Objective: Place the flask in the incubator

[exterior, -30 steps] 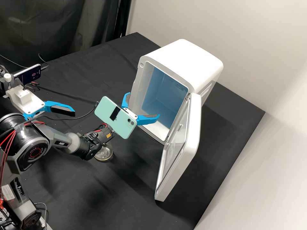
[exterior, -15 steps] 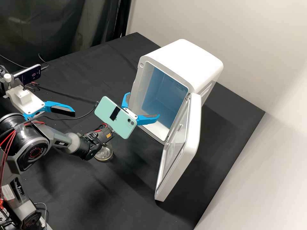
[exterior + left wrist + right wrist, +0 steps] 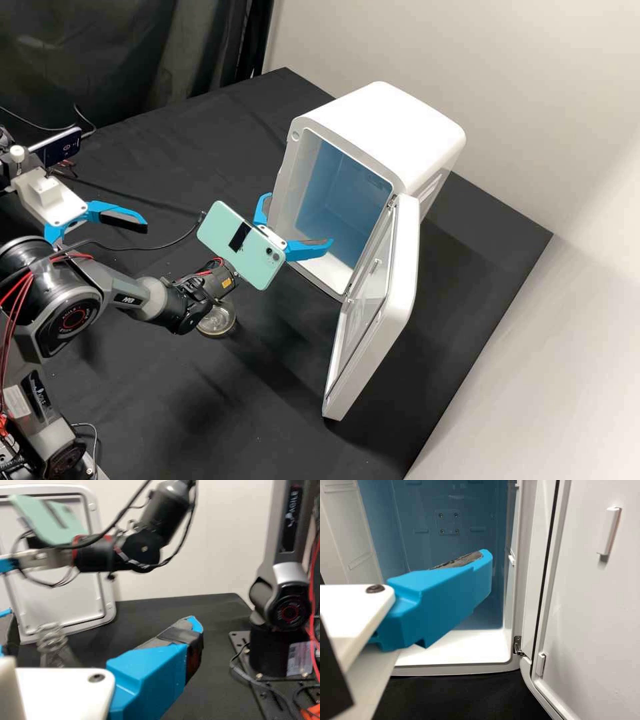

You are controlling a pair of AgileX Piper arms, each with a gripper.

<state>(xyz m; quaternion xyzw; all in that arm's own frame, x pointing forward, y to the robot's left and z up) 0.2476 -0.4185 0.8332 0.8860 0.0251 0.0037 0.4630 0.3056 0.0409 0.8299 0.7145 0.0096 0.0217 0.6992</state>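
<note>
The white incubator [image 3: 387, 133] stands on the black bench with its door [image 3: 370, 307] swung wide, showing a blue interior [image 3: 435, 520]. Right in front of that opening my right gripper [image 3: 299, 219] hangs open and empty, one blue finger [image 3: 445, 595] level with the chamber. The clear glass flask [image 3: 217, 322] stands on the bench below the right arm's wrist, partly hidden by it; it also appears as the flask [image 3: 52, 642] in the left wrist view. My left gripper [image 3: 97, 233] is far to the left, open, holding nothing, with a finger [image 3: 170, 655] showing.
A mint phone [image 3: 241, 245] is mounted on the right wrist and a dark phone [image 3: 59, 145] on the left. A cable [image 3: 167, 240] trails over the bench between the arms. The open door [image 3: 590, 605] juts toward the bench's front edge. The right arm's base [image 3: 282, 610] stands nearby.
My left gripper has drawn slightly back and to the left, away from the flask. The right arm, flask and incubator have not moved.
</note>
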